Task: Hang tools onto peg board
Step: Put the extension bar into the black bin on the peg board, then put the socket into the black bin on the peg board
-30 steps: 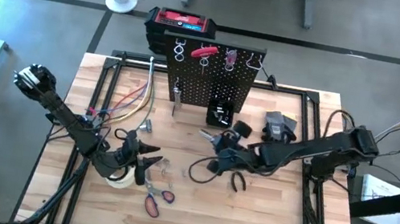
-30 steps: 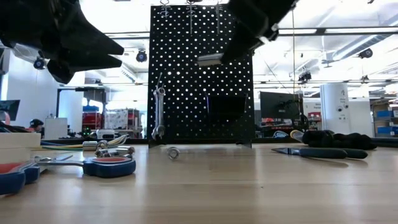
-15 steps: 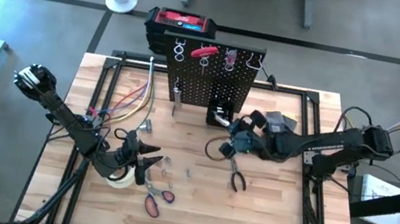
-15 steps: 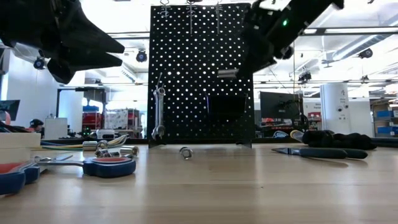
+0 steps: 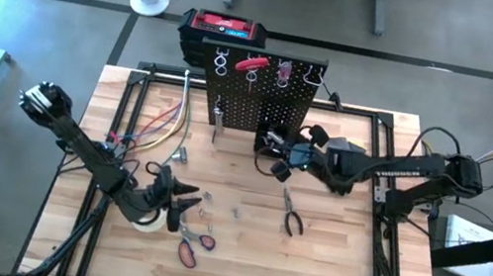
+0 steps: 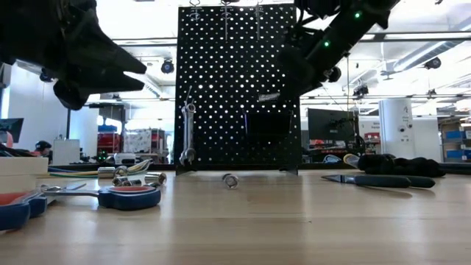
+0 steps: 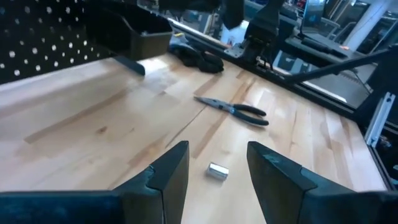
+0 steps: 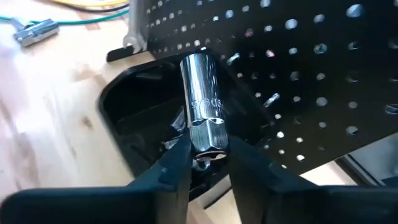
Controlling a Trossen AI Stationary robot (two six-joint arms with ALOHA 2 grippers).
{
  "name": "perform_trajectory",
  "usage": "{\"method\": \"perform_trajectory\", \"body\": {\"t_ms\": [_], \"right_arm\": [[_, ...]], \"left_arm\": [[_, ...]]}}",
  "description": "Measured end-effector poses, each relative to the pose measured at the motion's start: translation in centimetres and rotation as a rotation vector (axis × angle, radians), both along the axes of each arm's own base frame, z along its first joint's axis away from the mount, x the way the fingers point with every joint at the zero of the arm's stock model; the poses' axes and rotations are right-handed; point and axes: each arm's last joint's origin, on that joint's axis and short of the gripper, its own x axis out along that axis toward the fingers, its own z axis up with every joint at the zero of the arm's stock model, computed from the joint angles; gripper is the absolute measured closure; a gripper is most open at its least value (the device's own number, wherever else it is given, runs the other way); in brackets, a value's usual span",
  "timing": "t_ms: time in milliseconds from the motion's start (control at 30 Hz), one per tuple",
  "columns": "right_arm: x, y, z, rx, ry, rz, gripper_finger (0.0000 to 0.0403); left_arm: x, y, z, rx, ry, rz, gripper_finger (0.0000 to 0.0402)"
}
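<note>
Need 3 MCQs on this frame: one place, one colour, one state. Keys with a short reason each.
1. Where is the right tool?
A. over the small black bin on the upright black perforated peg board
B. over the scissors
C. beside the toolbox

2. What colour are the handles of the pliers lying on the wooden table?
A. red
B. black
C. yellow

3. What is the state of the right tool?
A. empty
B. gripping a shiny silver socket
C. gripping a wrench

Key: 1 A, the right wrist view shows the bin just beyond it. 2 B, dark in the high view. 3 B, the socket sits between its fingers.
</note>
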Motion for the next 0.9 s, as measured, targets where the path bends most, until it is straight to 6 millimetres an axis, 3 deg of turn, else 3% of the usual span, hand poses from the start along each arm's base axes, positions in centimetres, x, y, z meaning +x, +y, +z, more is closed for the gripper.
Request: {"method": "perform_trajectory", "body": {"t_ms": [200, 367, 900], "right_arm": [[0.4, -0.3, 0.4, -0.023, -0.05, -0.001, 0.023], [0.4, -0.2, 0.5, -0.019, -0.064, -0.003, 0.0192], [-0.4, 6.8, -0.2, 0.086, -0.118, 0.17, 0.0201]], "left_arm": [[0.1, -0.1, -0.4, -0.021, 0.013, -0.016, 0.0247], [0.0, -0.1, -0.2, -0.01, 0.025, -0.044, 0.0247], [-1.3, 0.4, -2.1, -0.026, 0.293, -0.157, 0.0247]]}}
